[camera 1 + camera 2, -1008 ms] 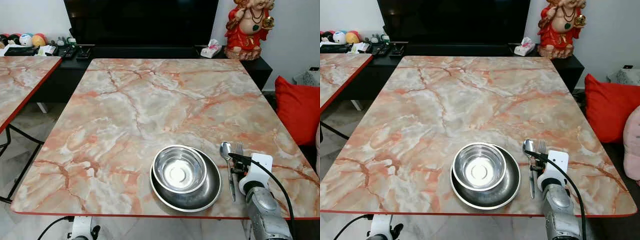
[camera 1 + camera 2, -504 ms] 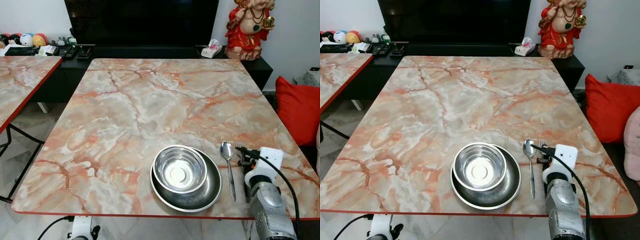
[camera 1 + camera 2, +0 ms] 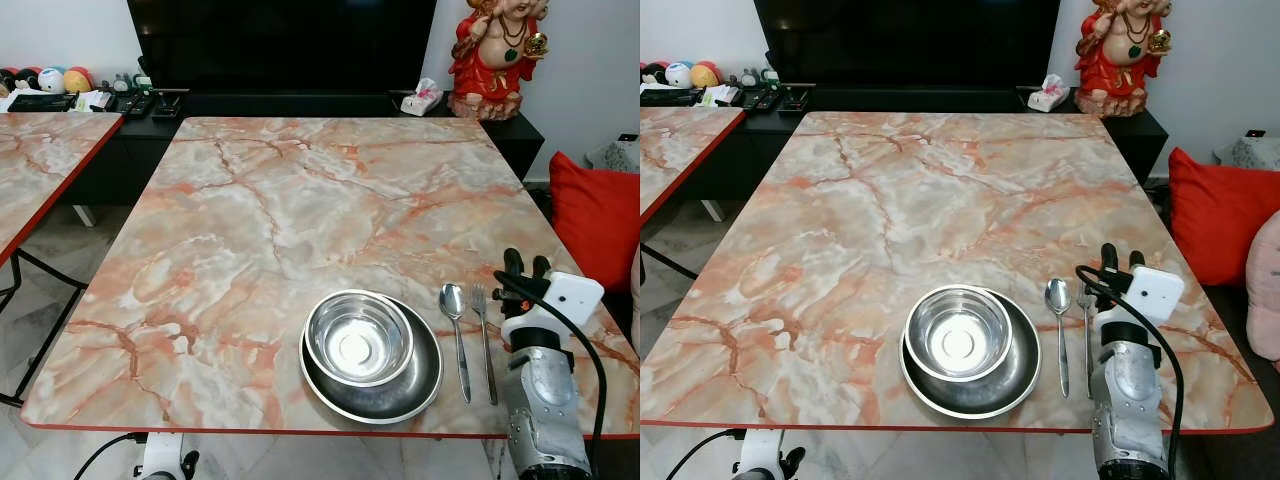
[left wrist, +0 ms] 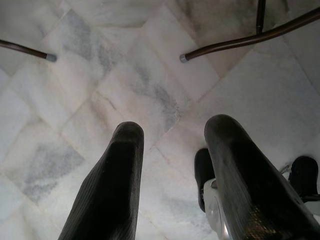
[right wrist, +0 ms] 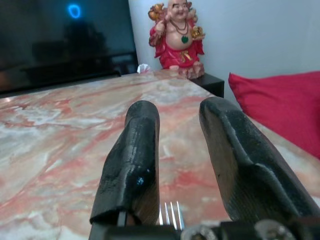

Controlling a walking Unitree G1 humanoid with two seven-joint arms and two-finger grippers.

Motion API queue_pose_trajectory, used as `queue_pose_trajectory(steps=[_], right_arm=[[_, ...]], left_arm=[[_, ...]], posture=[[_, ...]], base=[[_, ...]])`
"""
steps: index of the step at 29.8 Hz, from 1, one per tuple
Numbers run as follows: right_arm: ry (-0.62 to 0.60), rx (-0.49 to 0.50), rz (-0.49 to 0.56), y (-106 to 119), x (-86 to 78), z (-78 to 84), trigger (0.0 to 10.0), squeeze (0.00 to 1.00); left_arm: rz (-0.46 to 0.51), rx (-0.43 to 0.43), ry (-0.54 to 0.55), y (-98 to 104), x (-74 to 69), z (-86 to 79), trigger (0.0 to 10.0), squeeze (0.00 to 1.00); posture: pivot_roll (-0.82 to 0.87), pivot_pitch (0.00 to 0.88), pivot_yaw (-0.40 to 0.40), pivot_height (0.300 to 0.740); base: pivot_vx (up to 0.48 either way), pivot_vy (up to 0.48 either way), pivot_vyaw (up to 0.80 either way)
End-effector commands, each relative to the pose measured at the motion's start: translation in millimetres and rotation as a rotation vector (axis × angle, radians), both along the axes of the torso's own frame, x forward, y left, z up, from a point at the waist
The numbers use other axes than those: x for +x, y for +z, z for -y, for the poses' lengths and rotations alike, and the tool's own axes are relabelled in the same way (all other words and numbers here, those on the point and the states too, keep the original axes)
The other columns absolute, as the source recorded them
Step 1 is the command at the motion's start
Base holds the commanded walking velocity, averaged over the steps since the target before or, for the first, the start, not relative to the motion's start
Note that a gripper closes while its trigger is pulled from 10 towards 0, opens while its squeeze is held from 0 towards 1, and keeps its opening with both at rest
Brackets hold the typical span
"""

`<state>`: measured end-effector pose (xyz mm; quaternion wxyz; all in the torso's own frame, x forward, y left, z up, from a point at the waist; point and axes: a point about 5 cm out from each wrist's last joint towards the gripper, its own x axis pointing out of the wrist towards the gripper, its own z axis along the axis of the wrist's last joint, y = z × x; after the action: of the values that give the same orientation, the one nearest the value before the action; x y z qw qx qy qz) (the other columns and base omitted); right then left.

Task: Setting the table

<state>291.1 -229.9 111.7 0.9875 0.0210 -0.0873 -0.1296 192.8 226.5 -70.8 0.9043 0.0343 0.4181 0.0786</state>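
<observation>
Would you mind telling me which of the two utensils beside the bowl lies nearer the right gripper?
The fork, with its tines; the round-headed spoon lies between it and the plate.

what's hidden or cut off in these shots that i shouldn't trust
- Plate: the bowl sits on it in the eye views, hiding its middle.
- Fork: in the right wrist view just the tine tips show, between the open right gripper fingers; the bottom edge cuts the rest.
- Left gripper: open over floor tiles; its base is cut off.
- Shelf clutter: too small to identify.
</observation>
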Motion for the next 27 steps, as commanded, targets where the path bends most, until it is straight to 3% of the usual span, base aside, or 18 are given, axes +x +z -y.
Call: queue_pose_trajectory(steps=[1,9,27], right_arm=[[-0.004,0.0,0.036,7,2.9,-1.3,10.0,0.0],[0.016,0.005,0.074,15,9.1,-7.4,10.0,0.0],[-0.019,-0.018,0.141,29,11.8,-4.7,10.0,0.0]], left_arm=[[-0.022,-0.008,0.02,-3,-6.1,-1.6,10.0,0.0],[-0.021,-0.007,0.018,-3,-5.3,-1.0,10.0,0.0],[-0.014,-0.009,0.017,-2,-1.6,1.6,10.0,0.0]], posture=[[0.01,0.0,-0.011,0.74],[0.01,0.0,-0.013,0.74],[0.01,0.0,-0.008,0.74]], base=[[0.0,0.0,0.0],[0.0,0.37,0.0],[0.0,0.433,0.0]])
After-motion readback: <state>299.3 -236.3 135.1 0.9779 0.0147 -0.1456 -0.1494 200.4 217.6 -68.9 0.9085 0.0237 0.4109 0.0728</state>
